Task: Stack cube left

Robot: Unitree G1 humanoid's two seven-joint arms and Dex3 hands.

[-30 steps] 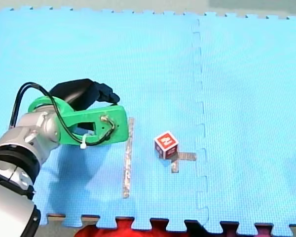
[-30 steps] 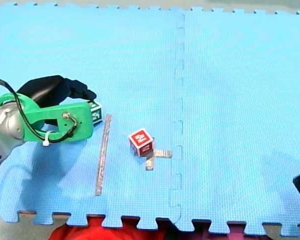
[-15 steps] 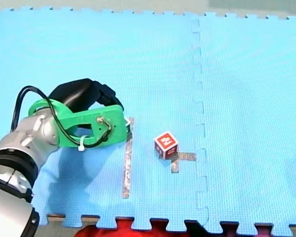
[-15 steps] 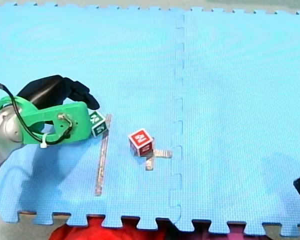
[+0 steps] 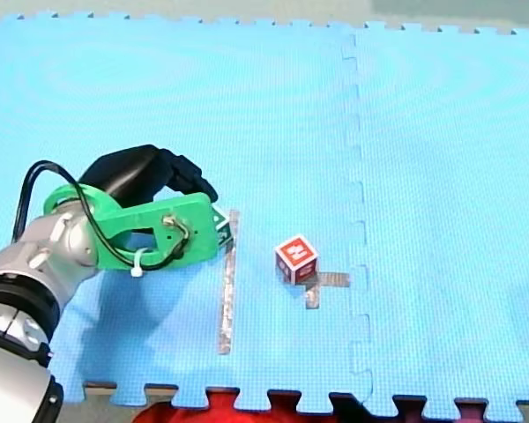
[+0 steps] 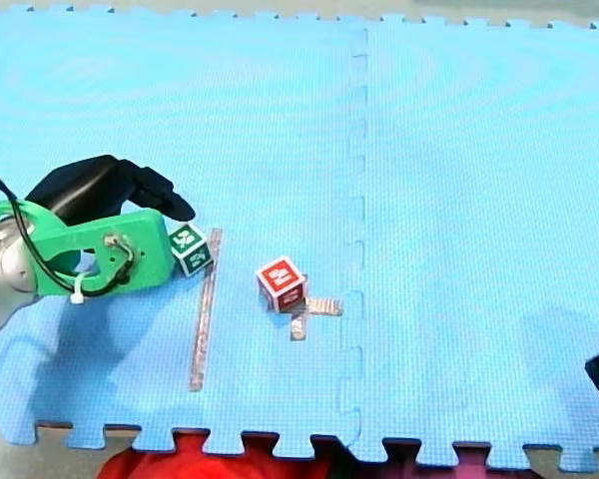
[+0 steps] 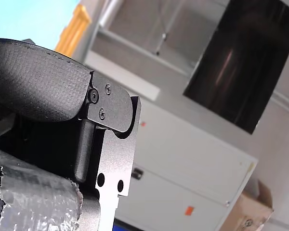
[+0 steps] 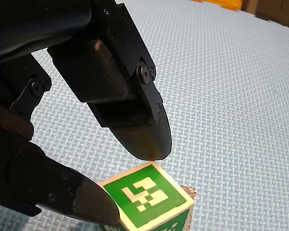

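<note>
The left hand point(image 6: 110, 185) comes in from the lower left of the head views, its dark shell above a green bracket point(image 6: 90, 249) looped with black cable. The green cube point(image 6: 191, 248) lies on the blue foam mat point(image 6: 459, 150), touching or just beside the right edge of that bracket and directly under the hand's dark front end. In the second wrist view the cube's patterned top face sits close against this hand. Whether the hand is grasping the cube or has released it cannot be told.

The red cube point(image 6: 282, 282) stands right of the green 1, near it but apart, at the upper left end of a small cross of grey tape point(image 6: 314, 307). Between the 2 cubes a long strip of tape point(image 6: 202, 319) runs down toward the mat's front edge.
</note>
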